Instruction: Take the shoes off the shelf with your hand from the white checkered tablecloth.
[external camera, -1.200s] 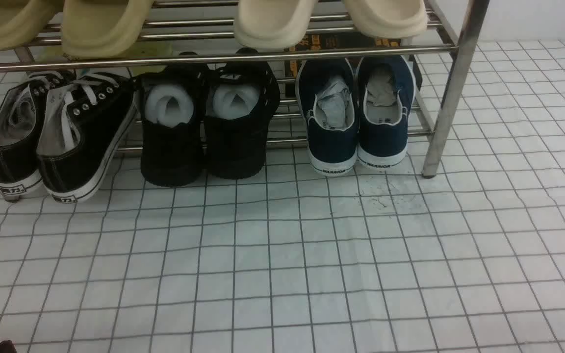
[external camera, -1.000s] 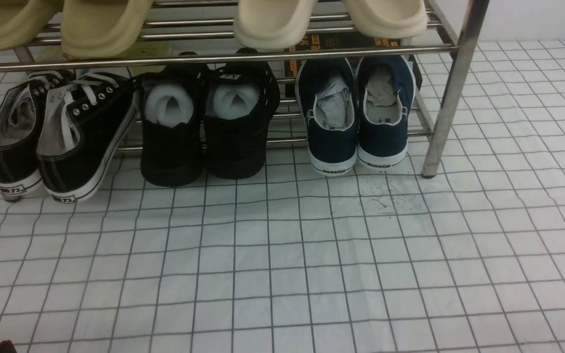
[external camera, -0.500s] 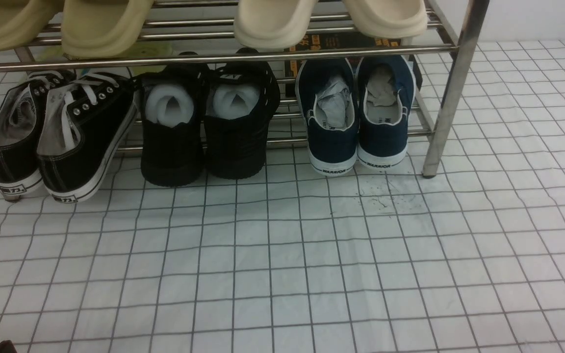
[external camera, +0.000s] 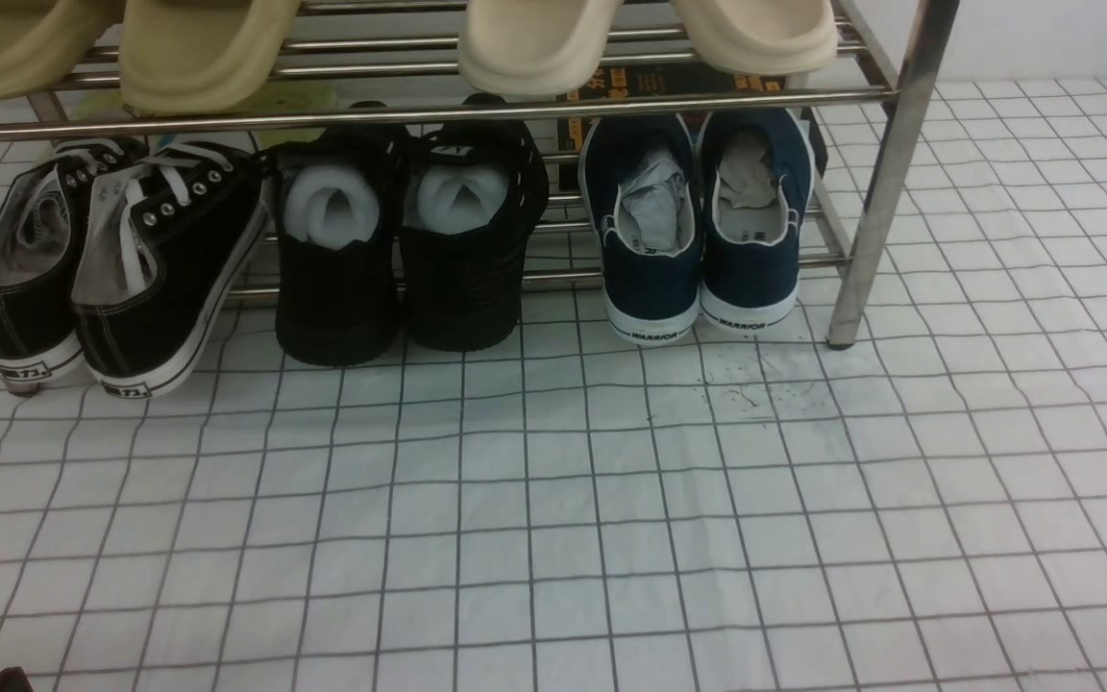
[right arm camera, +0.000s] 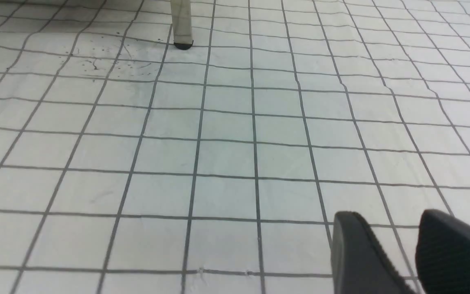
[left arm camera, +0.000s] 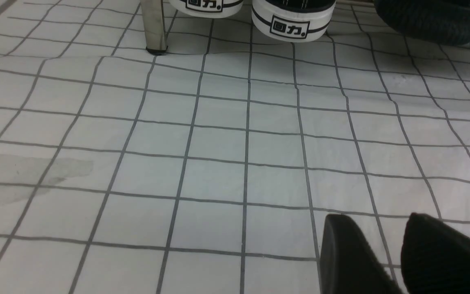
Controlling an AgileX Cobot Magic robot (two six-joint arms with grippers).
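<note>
The navy shoes [external camera: 698, 240] stand side by side at the right end of the shelf's lower tier, heels toward me, paper stuffed inside. The shelf [external camera: 885, 173] is of shiny metal tubes and stands on the white checkered tablecloth [external camera: 553, 500]. Only the fingertips of my left gripper show in the front view, in the bottom left corner. In the left wrist view my left gripper [left arm camera: 375, 222] hovers open over bare cloth, short of the shelf's leg [left arm camera: 153, 28]. The right wrist view shows my right gripper [right arm camera: 386, 218] open and empty over the cloth, with the shelf's other front leg [right arm camera: 182, 24] ahead. The navy shoes are out of both wrist views.
Black lace-up sneakers [external camera: 131, 259] and all-black shoes [external camera: 400, 240] fill the rest of the lower tier. Beige slippers [external camera: 198, 48] and cream slippers [external camera: 534, 43] lie on the tier above. Dark specks [external camera: 736, 389] mark the cloth before the navy pair.
</note>
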